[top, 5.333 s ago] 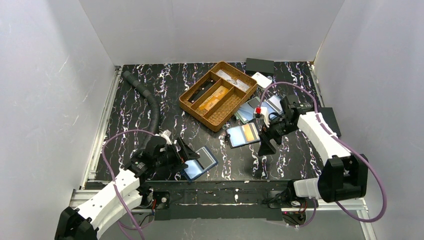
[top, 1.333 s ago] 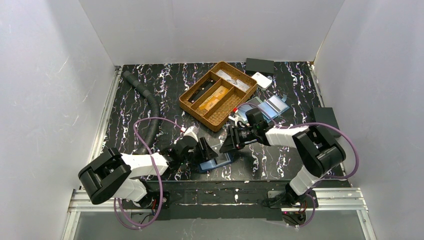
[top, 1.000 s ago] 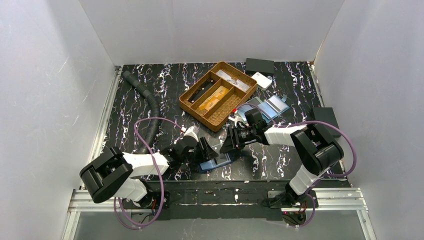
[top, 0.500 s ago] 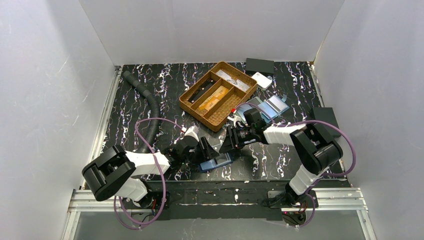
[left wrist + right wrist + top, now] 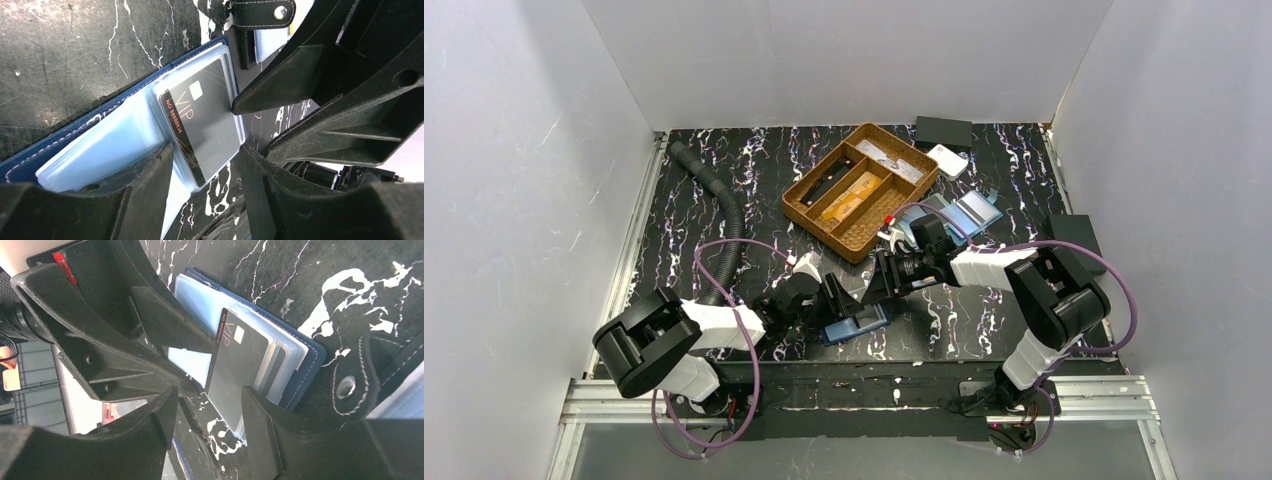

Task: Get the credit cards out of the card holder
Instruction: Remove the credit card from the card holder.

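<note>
A blue card holder point(image 5: 856, 322) lies open near the table's front edge, its clear sleeves point(image 5: 107, 145) fanned out. One credit card point(image 5: 205, 122), dark with orange VIP lettering, sits in the top sleeve and also shows in the right wrist view point(image 5: 239, 371). My left gripper point(image 5: 202, 167) is open, low over the holder, one finger point(image 5: 145, 190) resting on the sleeves, the card's end in the gap. My right gripper point(image 5: 207, 415) faces it from the other side, open and astride the card's other end. Both grippers point(image 5: 834, 298) point(image 5: 876, 284) nearly touch each other.
A wicker divided tray point(image 5: 861, 190) stands behind the holder. More blue-grey holders point(image 5: 959, 212) lie to the right of it. A black corrugated hose point(image 5: 719, 205) runs down the left. A black box point(image 5: 943, 130), a white object point(image 5: 948, 160) and another dark box point(image 5: 1074, 232) sit at the back right.
Over the last second the right gripper's jaws have widened a little at the card; both arms stay almost still. Five seconds ago the arms were apart, each near a different holder.
</note>
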